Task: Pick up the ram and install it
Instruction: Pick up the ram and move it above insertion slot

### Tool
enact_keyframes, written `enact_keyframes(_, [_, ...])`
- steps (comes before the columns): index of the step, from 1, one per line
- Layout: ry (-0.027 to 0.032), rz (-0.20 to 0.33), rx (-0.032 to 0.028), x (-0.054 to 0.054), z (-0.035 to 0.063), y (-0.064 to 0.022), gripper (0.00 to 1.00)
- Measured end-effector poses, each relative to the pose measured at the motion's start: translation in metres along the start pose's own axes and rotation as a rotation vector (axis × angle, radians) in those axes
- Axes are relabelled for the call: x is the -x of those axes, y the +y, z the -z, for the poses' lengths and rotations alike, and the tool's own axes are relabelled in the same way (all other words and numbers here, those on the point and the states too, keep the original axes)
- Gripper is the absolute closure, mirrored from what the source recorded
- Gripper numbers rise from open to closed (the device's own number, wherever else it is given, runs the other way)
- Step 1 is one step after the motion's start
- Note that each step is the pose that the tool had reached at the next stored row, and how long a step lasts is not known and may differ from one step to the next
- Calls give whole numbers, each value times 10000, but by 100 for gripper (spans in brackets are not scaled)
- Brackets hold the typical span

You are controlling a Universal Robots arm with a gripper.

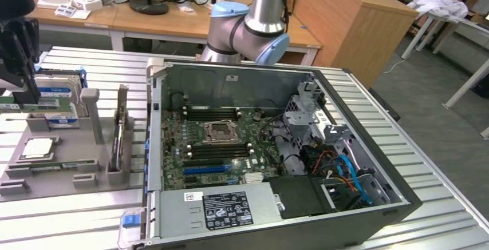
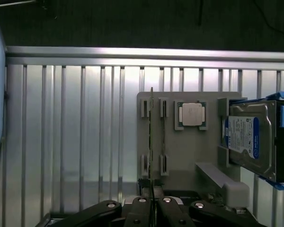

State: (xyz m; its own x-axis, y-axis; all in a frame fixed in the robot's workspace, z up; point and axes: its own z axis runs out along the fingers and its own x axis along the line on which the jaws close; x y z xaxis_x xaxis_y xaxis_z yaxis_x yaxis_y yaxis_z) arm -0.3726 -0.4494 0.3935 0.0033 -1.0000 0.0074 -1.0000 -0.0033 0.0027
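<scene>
1. The ribbed metal table [image 1: 68, 221] runs under the gripper [image 2: 152, 202] and everything else, giving one flat level for parts and machine alike
2. The open computer case [image 1: 221, 81] lies on its side well apart from the gripper, toward the exterior view's right of it. That way the motherboard [image 1: 229, 147] faces up and its long black memory slots [image 1: 217, 112] can be reached from above
3. The grey fixture [image 2: 180, 161] sits directly beneath the gripper; its notched posts stand each part in a known spot, so a grip can be taken without searching
4. The hard drive [image 2: 248, 139] rests in the fixture's cradle, below the gripper and off to one side, well clear of the fingers
5. The ram [image 2: 151, 142] is in the gripper: the fingers are pressed together on its thin upper edge, and it hangs edge-on from them over the fixture's slots (it looks raised above them, though how far clear I cannot tell). Gripped along that long edge, its lower edge is left free, which I judge suits pressing it into a slot
6. The processor [image 2: 191, 114] lies flat in its pocket beneath the gripper, between the ram's line and the hard drive, untouched
</scene>
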Motion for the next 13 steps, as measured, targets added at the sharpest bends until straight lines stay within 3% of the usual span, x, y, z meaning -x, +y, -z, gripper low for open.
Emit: enact_keyframes(13, [0,0,0,-1,155,0,88])
